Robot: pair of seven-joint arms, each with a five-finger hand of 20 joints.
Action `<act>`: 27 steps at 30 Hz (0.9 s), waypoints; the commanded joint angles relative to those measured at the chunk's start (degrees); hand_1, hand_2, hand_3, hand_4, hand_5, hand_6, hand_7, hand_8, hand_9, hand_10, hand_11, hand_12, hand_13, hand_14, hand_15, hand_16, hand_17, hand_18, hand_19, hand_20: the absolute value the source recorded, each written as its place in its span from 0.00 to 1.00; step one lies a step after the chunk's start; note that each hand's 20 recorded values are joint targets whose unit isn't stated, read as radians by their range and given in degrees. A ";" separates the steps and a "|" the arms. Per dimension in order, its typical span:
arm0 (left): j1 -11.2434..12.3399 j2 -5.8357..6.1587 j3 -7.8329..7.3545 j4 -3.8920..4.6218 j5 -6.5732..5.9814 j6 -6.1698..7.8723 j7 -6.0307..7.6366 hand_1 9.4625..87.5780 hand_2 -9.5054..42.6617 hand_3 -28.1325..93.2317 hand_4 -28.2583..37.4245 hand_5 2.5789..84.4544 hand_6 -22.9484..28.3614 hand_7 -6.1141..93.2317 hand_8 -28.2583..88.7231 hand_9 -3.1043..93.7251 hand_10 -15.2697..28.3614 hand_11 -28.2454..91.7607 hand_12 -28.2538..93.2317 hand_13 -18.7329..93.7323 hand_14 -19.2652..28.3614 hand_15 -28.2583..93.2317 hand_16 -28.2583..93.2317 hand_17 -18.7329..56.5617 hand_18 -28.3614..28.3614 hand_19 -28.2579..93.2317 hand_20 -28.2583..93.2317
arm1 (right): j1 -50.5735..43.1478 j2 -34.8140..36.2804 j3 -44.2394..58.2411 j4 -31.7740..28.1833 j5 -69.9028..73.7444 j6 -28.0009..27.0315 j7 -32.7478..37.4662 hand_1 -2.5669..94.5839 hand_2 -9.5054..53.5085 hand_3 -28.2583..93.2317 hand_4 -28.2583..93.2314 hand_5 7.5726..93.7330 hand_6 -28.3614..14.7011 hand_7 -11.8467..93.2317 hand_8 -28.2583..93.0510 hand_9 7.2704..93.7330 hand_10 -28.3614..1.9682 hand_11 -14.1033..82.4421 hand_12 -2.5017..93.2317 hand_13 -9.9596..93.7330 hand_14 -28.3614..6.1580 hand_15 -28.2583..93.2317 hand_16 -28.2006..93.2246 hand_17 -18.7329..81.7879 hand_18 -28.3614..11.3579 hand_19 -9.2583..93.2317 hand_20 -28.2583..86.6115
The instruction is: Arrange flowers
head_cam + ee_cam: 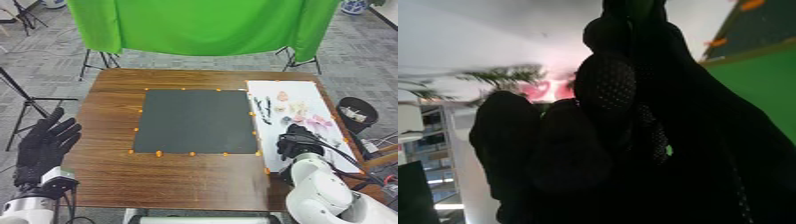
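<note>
Brown wood: one table (107, 140), which bore the whole of the work. Behind its far edge hung one green cloth (204, 25).

Item: one dark mat (195, 120), laid at the middle of the table.

Item: one white sheet (298, 87), along the right side, on which the stock of flowers lay loose and spread out. Progress, as judged: an early stage. No finished arrangement stood; most of the picking up, placing and grouping was left to do.

Item: robot's left hand (44, 145), gloved in black, at the near left beside the table. Its fingers were straight and spread, and it held nothing.

Item: robot's right hand (298, 142), likewise gloved, low over the sheet on the right, just nearer than the blooms. Its fingers were drawn in narrow, with the thumb brought against them at the tips.

Item: pink flowers (318, 121), just beyond that hand; pale flowers (299, 107), farther off, toward the far end.

Item: dark sprigs (263, 110), along the sheet's left part.

Item, smallest: a green stem (639, 11), probably so, pinched between thumb and finger.
</note>
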 commanded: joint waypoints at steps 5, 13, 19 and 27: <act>2.45 0.62 -1.13 -0.68 -0.98 0.66 1.44 0.26 0.31 0.77 0.10 0.44 0.64 0.16 0.18 0.38 0.79 0.47 0.32 0.33 0.89 0.62 0.14 0.12 0.87 0.58 0.28 | 7.52 0.87 -1.86 -2.40 -0.69 0.63 -1.40 0.55 0.00 0.88 0.17 0.85 0.55 0.41 0.45 0.89 0.53 0.74 0.33 0.92 0.63 0.88 0.41 0.87 0.43 1.00 0.74; 5.92 0.35 -3.75 -1.89 -1.53 1.77 2.27 0.26 0.31 0.77 0.10 0.44 0.64 0.16 0.18 0.38 0.79 0.47 0.32 0.33 0.89 0.62 0.14 0.12 0.87 0.58 0.28 | 20.73 -5.00 -8.92 -1.01 4.29 -3.24 -4.44 0.55 0.00 0.88 0.18 0.86 0.55 0.41 0.46 0.90 0.53 0.74 0.33 0.92 0.63 0.88 0.41 0.87 0.43 1.00 0.74; 8.48 -0.72 -6.10 -2.82 -1.41 2.55 2.02 0.26 0.31 0.77 0.10 0.44 0.64 0.16 0.18 0.38 0.79 0.48 0.32 0.33 0.90 0.62 0.14 0.12 0.87 0.58 0.28 | 29.99 -13.55 -14.42 2.32 6.78 -6.60 -7.19 0.55 0.00 0.88 0.18 0.86 0.55 0.41 0.46 0.90 0.54 0.74 0.33 0.93 0.63 0.88 0.41 0.88 0.42 1.00 0.74; 7.88 -1.34 -7.77 -3.48 0.44 2.82 -1.13 0.26 0.31 0.77 0.11 0.44 0.64 0.16 0.18 0.38 0.79 0.48 0.32 0.33 0.89 0.62 0.14 0.12 0.87 0.58 0.28 | 34.86 -26.60 -18.03 10.01 9.80 -12.11 -10.11 0.54 0.00 0.89 0.18 0.86 0.55 0.40 0.46 0.90 0.54 0.74 0.34 0.93 0.63 0.88 0.42 0.88 0.42 1.00 0.74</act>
